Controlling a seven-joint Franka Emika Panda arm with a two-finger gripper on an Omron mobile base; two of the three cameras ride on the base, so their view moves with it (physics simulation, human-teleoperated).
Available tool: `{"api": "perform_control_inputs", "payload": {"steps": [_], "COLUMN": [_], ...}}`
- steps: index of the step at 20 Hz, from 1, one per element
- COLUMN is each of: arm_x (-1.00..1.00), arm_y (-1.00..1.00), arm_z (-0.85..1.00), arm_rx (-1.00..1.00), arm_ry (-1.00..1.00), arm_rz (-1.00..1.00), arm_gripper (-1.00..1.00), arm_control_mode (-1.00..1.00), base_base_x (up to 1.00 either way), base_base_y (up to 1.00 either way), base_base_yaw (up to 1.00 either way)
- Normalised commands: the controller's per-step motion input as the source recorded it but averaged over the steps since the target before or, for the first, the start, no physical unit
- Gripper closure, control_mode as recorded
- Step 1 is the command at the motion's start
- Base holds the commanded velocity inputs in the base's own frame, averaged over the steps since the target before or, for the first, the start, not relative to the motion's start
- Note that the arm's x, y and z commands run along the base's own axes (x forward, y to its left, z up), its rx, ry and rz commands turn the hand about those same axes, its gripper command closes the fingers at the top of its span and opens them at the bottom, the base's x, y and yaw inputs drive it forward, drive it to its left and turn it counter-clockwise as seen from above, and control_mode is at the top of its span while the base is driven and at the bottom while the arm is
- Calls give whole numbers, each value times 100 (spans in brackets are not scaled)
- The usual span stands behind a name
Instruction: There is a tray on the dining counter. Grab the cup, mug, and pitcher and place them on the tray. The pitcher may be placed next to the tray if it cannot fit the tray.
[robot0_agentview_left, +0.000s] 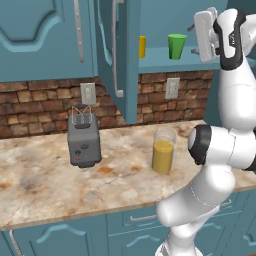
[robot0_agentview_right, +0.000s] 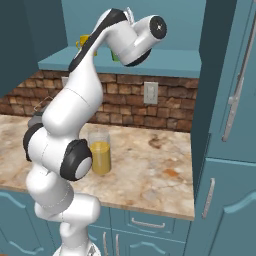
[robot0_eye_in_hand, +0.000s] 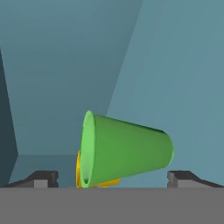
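Observation:
The green cup (robot0_agentview_left: 176, 46) stands upright on the shelf of an open wall cabinet. Its side lies across the rolled hand view, cup (robot0_eye_in_hand: 127, 148), with nothing gripping it. My gripper (robot0_agentview_left: 193, 36) hovers just right of it at shelf height, open. In the hand view the gripper (robot0_eye_in_hand: 112, 178) has its fingertips (robot0_eye_in_hand: 43, 178) wide apart, short of the cup. The yellow mug (robot0_agentview_left: 142, 46) stands further left on the same shelf, partly behind the door edge, and peeks out as mug (robot0_eye_in_hand: 79, 173). The pitcher (robot0_agentview_left: 163, 150) of orange liquid stands on the kitchen counter below. The tray and the dining counter are out of view.
The open cabinet door (robot0_agentview_left: 117, 50) juts out left of the shelf. A grey toaster (robot0_agentview_left: 84, 139) sits on the marbled counter (robot0_agentview_left: 40, 175) in front of the brick wall. On the right side a tall teal cabinet (robot0_agentview_right: 227, 100) bounds the counter.

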Motion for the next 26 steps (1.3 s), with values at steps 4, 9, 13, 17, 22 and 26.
{"api": "perform_control_inputs", "payload": {"steps": [4, 9, 13, 17, 22, 26], "arm_x": [5, 19, 16, 13, 7, 11], "arm_y": [17, 4, 0, 0, 0, 0], "arm_z": [0, 0, 0, 0, -3, -8], "arm_rx": [0, 0, 2, 2, 2, 1], "arm_ry": [0, 1, 3, 4, 5, 6], "arm_rz": [0, 0, 0, 0, 0, 0], "arm_gripper": [-100, -100, -100, -100, -100, -100], "arm_control_mode": [-100, -100, -100, -100, -100, -100], "base_base_x": [0, 0, 0, 0, 0, 0], "base_base_y": [0, 0, 0, 0, 0, 0], "base_base_yaw": [0, 0, 0, 0, 0, 0]}}
